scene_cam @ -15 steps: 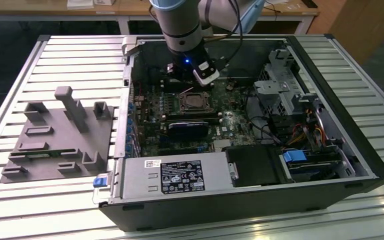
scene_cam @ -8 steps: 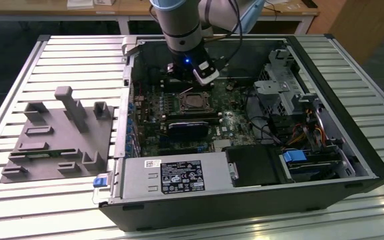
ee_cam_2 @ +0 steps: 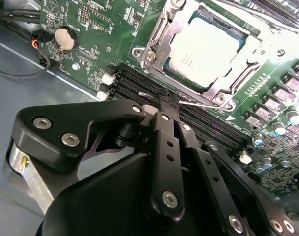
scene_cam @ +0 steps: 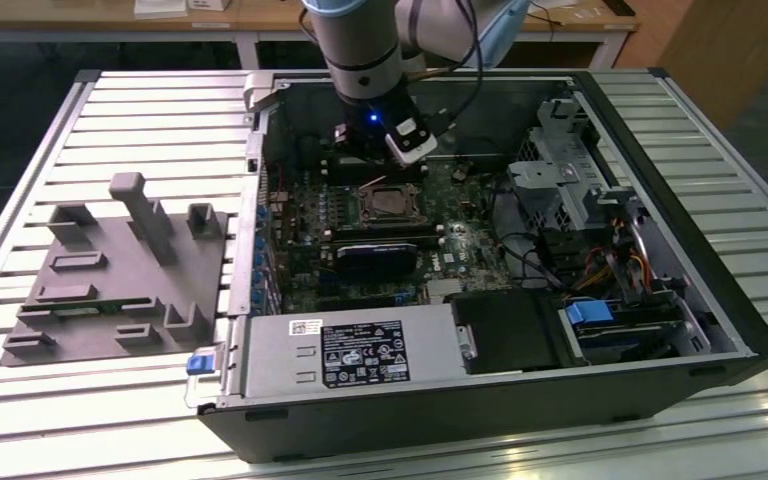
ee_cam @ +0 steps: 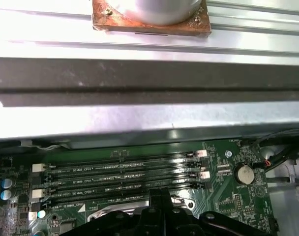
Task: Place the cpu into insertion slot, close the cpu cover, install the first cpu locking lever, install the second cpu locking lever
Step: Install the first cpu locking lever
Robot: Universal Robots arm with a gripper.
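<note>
The cpu (ee_cam_2: 208, 46), a flat square chip with a dull silver top, lies in the insertion slot (ee_cam_2: 223, 97) on the green motherboard; in the exterior view the cpu (scene_cam: 387, 203) is mid-case. The cpu cover (ee_cam_2: 159, 42), a silver window frame, lies flat around the chip. A thin wire locking lever (ee_cam_2: 201, 102) runs along the socket edge beside the memory slots. My gripper (ee_cam_2: 166, 104) is shut, its black fingertips together right at this lever; whether they clasp it I cannot tell. In the first wrist view the gripper (ee_cam: 159, 197) sits beside the lever's hooked end (ee_cam: 182, 200).
Long black memory slots (ee_cam: 125, 172) lie between the socket and the case wall (ee_cam: 139, 73). A coin battery (ee_cam_2: 66, 38) sits nearby. A grey fixture block (scene_cam: 104, 270) lies at the exterior view's left, the power supply (scene_cam: 344, 350) in front, a drive cage (scene_cam: 571, 170) at the right.
</note>
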